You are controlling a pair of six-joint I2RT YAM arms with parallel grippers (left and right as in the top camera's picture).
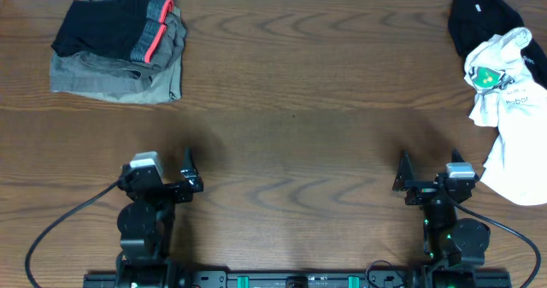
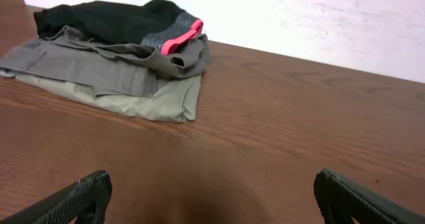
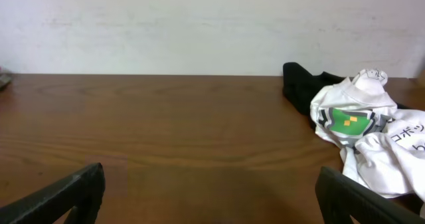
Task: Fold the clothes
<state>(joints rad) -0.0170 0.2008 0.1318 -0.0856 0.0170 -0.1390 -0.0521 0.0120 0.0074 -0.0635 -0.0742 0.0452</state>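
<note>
Folded black trousers (image 1: pixel 107 25) with a grey waistband lined red-orange lie on top of a folded olive garment (image 1: pixel 120 76) at the far left of the table. Both show in the left wrist view, the trousers (image 2: pixel 113 21) above the olive garment (image 2: pixel 99 78). A crumpled white T-shirt (image 1: pixel 508 108) with a green print lies at the right edge, also in the right wrist view (image 3: pixel 372 137). A black garment (image 1: pixel 480 19) lies behind it. My left gripper (image 1: pixel 167 175) (image 2: pixel 212 197) and right gripper (image 1: pixel 430 179) (image 3: pixel 212 194) are open and empty, above the table near the front edge.
The brown wooden table (image 1: pixel 291 108) stretches between the two heaps. A pale wall (image 3: pixel 199 24) stands behind the far edge. Cables run from both grippers out to the sides.
</note>
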